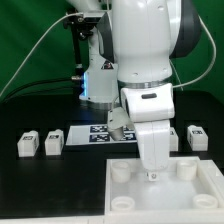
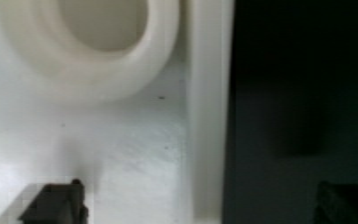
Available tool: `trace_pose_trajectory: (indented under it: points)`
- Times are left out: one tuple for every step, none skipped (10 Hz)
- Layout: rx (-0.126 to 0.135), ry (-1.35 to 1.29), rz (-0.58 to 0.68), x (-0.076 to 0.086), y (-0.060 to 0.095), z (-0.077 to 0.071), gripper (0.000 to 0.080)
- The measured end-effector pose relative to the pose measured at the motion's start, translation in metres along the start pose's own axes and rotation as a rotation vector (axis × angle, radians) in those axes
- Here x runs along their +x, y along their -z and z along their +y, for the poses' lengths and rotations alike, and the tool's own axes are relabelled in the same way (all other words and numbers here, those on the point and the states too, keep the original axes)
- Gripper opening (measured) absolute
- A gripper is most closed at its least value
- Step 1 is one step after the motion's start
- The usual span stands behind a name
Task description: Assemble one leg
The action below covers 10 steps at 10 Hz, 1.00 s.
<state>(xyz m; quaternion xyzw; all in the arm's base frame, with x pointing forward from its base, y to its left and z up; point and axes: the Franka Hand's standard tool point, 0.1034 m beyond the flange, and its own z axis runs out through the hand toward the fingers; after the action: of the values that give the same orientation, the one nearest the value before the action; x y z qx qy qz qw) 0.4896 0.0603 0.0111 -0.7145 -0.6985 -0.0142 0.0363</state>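
Tabletop is lying closest, socket facing up for insertion. Jaws are hovering above, spread and empty; leg is waiting at 9 o'clock.

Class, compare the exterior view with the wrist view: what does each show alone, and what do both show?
Only the exterior view: the legs and the marker board. Only the wrist view: the fingers wide apart, nothing between them. Both: the gripper over the white tabletop, by a round socket.

White plastic leg, smooth white plastic tabletop
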Motion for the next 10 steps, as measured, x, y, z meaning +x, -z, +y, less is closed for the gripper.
trace_pose_trajectory:
  points:
    - [0.0, 0.0, 0.0, 0.0, 0.0, 0.0, 0.0647]
    - [0.0, 0.0, 0.0, 0.0, 0.0, 0.0, 0.0649]
    - [0.0, -0.001, 0.0, 0.0, 0.0, 0.0, 0.0649]
    - [-0.003, -0.045, 0.0, 0.002, 0.003, 0.0, 0.0649]
    - [-0.024, -0.126, -0.002, 0.009, 0.018, 0.0, 0.0649]
    - [-0.033, -0.164, -0.006, 0.017, 0.031, -0.006, 0.0649]
    - [-0.034, -0.236, -0.007, 0.03, 0.044, -0.013, 0.0649]
    - [-0.032, -0.444, -0.005, 0.048, 0.057, -0.02, 0.0649]
    - [-0.037, -0.589, 0.0, 0.066, 0.064, -0.024, 0.0649]
    - [-0.036, -0.702, 0.005, 0.083, 0.067, -0.028, 0.0649]
